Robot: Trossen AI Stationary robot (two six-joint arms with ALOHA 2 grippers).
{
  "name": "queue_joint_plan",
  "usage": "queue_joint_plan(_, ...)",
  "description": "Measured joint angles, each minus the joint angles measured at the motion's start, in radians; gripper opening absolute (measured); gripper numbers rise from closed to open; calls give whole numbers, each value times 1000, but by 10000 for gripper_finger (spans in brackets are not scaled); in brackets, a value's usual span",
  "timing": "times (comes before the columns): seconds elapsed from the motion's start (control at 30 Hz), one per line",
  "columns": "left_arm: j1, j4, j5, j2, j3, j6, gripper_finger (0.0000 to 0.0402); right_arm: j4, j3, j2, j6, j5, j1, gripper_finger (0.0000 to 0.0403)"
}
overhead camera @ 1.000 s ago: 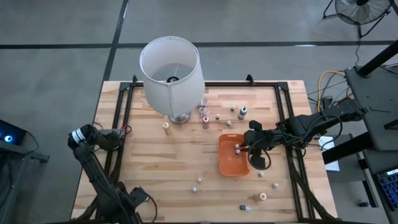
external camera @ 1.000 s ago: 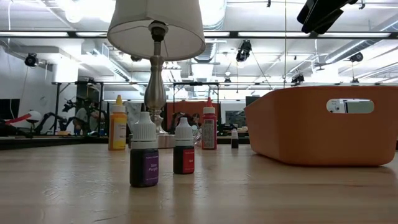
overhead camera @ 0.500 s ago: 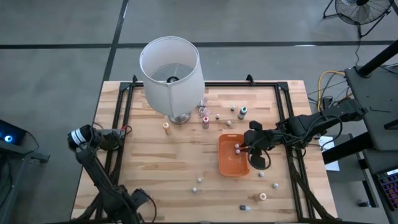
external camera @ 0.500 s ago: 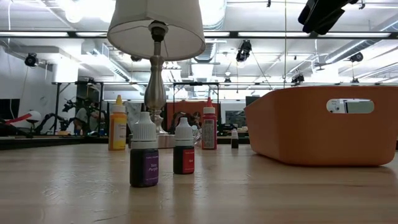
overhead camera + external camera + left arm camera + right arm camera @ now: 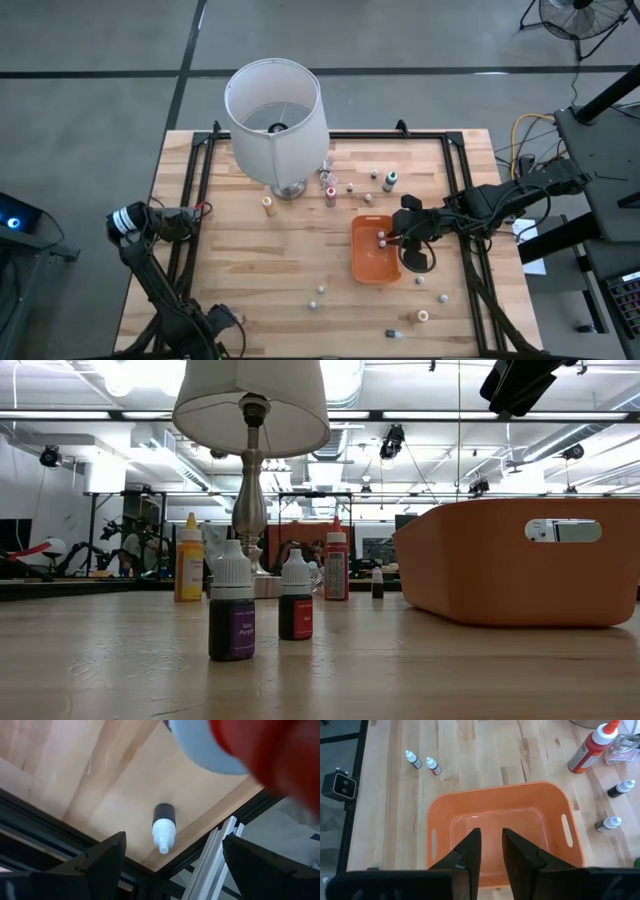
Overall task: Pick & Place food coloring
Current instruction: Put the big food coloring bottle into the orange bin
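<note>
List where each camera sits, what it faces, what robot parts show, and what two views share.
High: overhead, straight down; both arms, right gripper over the orange tray.
Low: table height, level toward the lamp; a dark arm part at top.
Left wrist: at the table's left edge; own open fingers, two bottles.
Right wrist: above the tray, facing down; own near-shut fingers.
Shared: the tray shows in high, low and right wrist.

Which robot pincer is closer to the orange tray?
The right one. The right pincer hangs over the orange tray. The left pincer waits far off by the table's left edge.
</note>
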Motion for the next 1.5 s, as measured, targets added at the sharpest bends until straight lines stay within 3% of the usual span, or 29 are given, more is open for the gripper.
queue_joint_plan(0.6, 30, -26, -24, -13, 45, -5, 300, -3, 0, 0, -31, 0, 0, 68)
queue_joint_plan(0.83, 41, -39, -121, -13, 68, -7, 300, -1, 0, 0, -31, 0, 0, 75)
queue_joint_plan(1.1, 58, -185, -245, -13, 94, -61, 300, -1, 0, 0, -31, 0, 0, 72)
queue_joint_plan(1.3, 85, -174, -369, -13, 96, -72, 300, 0, 0, 0, -31, 0, 0, 69)
queue_joint_plan(1.5, 113, -155, -394, -13, 86, -72, 300, 0, 0, 0, -38, 1, 0, 77)
